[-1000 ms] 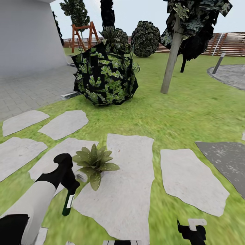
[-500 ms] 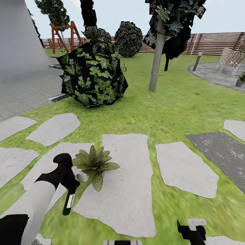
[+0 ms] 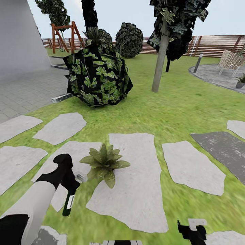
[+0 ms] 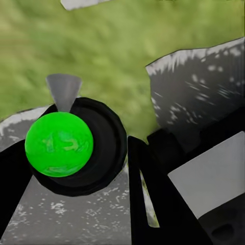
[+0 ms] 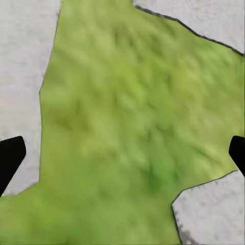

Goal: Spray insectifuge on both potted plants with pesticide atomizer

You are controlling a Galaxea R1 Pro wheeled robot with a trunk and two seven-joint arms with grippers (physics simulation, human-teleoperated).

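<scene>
Garden lawn, grey stepping stones, slat fence behind.

One potted plant, a low green rosette, sits on a stone; pot hidden under leaves. A second potted plant stands far off on the round patio. Left gripper is clamped on the spray bottle, dark body hanging downward, just beside the near rosette. Right gripper spread wide over grass. Open lawn ahead; big shrub and tree trunk beyond.

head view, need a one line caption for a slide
Left tool holding dark green-black spray bottle beside low green-leaved potted plant on grey stepping stone.
</scene>
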